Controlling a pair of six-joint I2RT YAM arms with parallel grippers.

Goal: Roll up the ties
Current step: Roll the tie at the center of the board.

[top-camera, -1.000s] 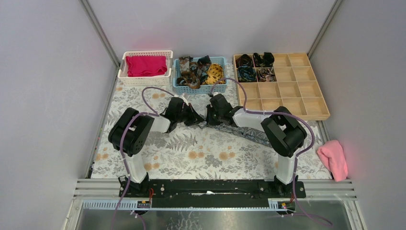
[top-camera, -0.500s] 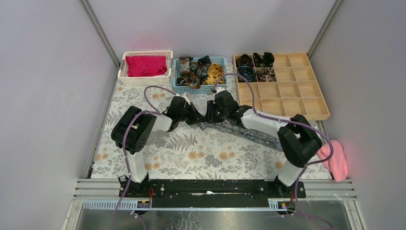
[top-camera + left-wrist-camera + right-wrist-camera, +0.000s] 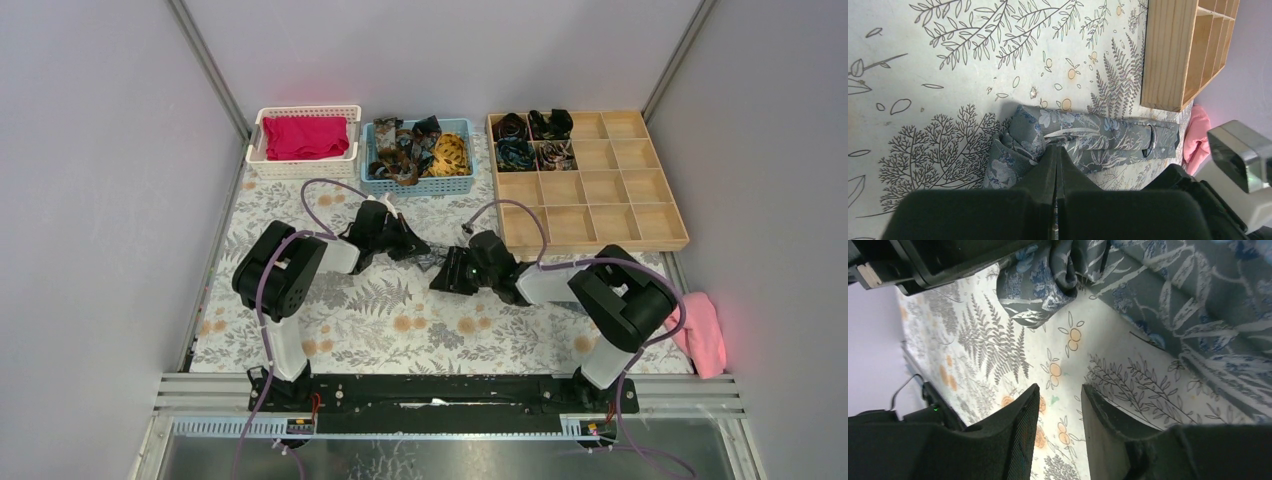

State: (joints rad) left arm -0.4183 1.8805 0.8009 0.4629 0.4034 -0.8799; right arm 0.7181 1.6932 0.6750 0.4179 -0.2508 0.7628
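Note:
A grey-blue floral tie (image 3: 1108,137) lies flat on the mat, its near end folded into a small bunch (image 3: 1015,145). My left gripper (image 3: 1056,150) is shut on that bunched end; in the top view it (image 3: 412,246) sits at mid-table. My right gripper (image 3: 1059,390) is open and empty, hovering over bare mat just short of the tie (image 3: 1198,310) and its bunched end (image 3: 1043,287). In the top view the right gripper (image 3: 447,276) is in front of the tie (image 3: 431,260), whose length is mostly hidden under the right arm.
A blue basket (image 3: 372,181) at the back holds several loose ties. A wooden compartment tray (image 3: 585,195) at the back right holds rolled ties (image 3: 530,138). A white basket (image 3: 258,155) holds magenta cloth. A pink cloth (image 3: 697,330) lies off the mat at right.
My right gripper has pulled back from the tie's end toward the near side. The left gripper has stayed put, shut on the tie.

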